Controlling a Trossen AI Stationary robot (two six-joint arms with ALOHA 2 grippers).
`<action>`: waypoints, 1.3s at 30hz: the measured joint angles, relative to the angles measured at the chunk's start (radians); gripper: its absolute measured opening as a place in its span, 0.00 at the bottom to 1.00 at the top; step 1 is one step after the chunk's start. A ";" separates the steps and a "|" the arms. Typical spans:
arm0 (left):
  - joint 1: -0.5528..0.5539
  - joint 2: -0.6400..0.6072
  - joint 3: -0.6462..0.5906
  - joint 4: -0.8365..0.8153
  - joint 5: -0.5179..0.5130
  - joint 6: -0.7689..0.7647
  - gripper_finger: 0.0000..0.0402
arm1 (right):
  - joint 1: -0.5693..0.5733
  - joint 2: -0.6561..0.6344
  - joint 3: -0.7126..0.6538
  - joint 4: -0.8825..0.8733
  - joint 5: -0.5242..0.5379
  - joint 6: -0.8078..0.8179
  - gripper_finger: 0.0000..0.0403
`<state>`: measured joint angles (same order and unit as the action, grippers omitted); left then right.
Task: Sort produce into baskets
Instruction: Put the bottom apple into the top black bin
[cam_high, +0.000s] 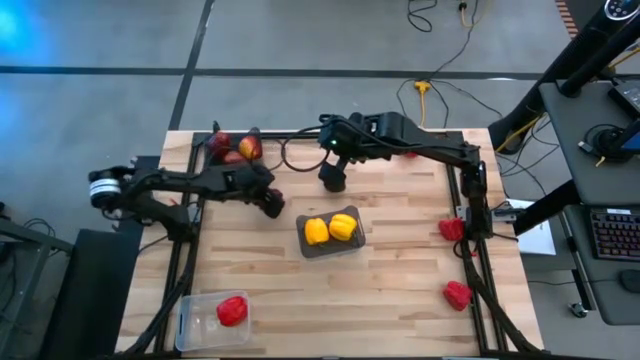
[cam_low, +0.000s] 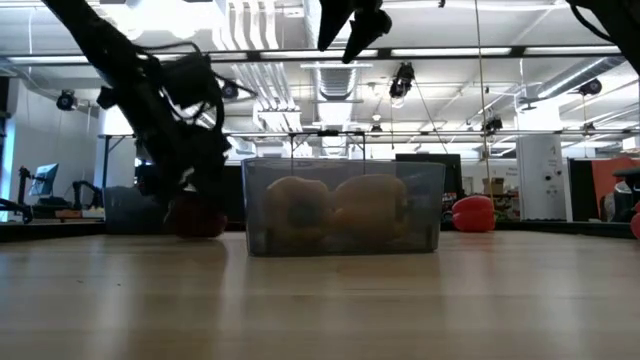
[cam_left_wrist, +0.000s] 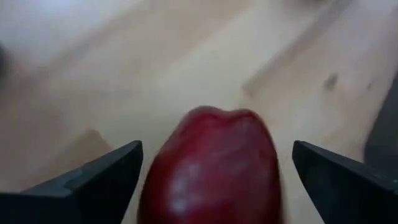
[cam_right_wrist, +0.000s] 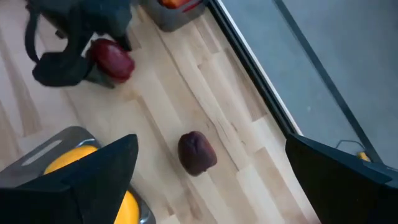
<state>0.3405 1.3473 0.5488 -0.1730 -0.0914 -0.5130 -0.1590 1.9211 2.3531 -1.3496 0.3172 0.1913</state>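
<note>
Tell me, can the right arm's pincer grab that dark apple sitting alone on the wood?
Probably yes. The right pincer is open and hangs above the dark apple, with only bare wood around it.

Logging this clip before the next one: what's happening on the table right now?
The left end effector is open around a dark red apple on the table near the back-left basket of apples. The right end effector hangs open above the middle. Two yellow peppers sit in the centre basket, one red pepper in the clear one; three red peppers remain loose.
</note>
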 joint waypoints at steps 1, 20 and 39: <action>0.000 0.018 0.000 0.008 0.026 -0.012 0.99 | -0.001 0.005 0.000 -0.001 0.000 0.000 0.99; 0.007 -0.047 0.010 -0.173 0.153 -0.037 0.65 | -0.027 0.039 -0.002 -0.008 -0.001 -0.099 0.99; 0.404 -0.068 0.513 -0.997 -0.424 0.336 0.67 | -0.022 0.040 -0.036 -0.091 -0.010 -0.090 0.99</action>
<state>0.7446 1.2794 1.0613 -1.1698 -0.5156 -0.1767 -0.1810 1.9610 2.3172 -1.4410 0.3069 0.1017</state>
